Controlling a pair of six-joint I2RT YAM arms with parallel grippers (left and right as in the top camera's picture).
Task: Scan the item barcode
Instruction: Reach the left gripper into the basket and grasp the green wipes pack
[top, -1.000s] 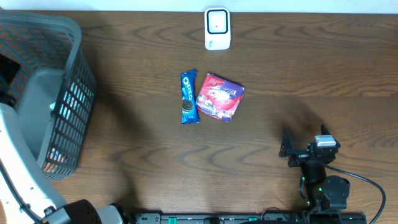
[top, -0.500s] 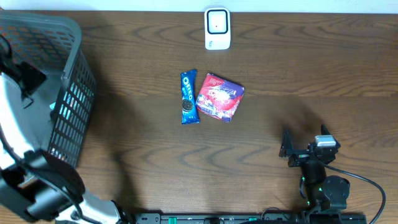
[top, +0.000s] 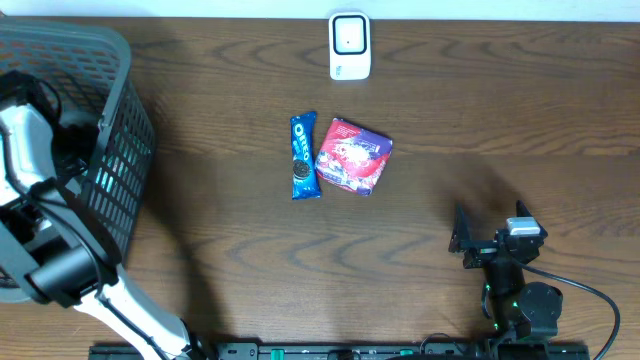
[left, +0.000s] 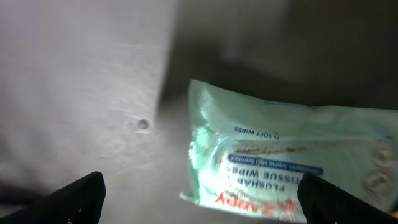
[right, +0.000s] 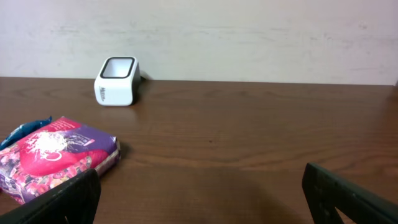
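Left gripper: Your left gripper (left: 208, 199) is standing with its fingers wide apart and is gripping nothing. It is hovering low inside the basket (top: 120, 130), just above the wipes pack (left: 292, 162).
Wipes pack: It is lying flat on the grey floor of the basket with its printed side up. No finger is touching it, and you are not seeing any barcode on this face.
Right gripper: Your right gripper (right: 205, 202) is also standing apart and empty. It is held raised at the near right part of the table (top: 500, 120), facing the scanner (top: 349, 45).
Scanner: It is standing at the far edge of the table, in the middle, and nothing is being shown to it.
Other goods: A cookie pack (top: 303, 155) and a pink box (top: 353, 155) are lying side by side in the middle of the table, well apart from both grippers. You cannot tell whether these are already scanned.
Done so far: Only the reach into the basket, I am judging.
Left to do: You are still needing to close on the pack, lift it out, carry it to the scanner and turn its barcode toward the window.
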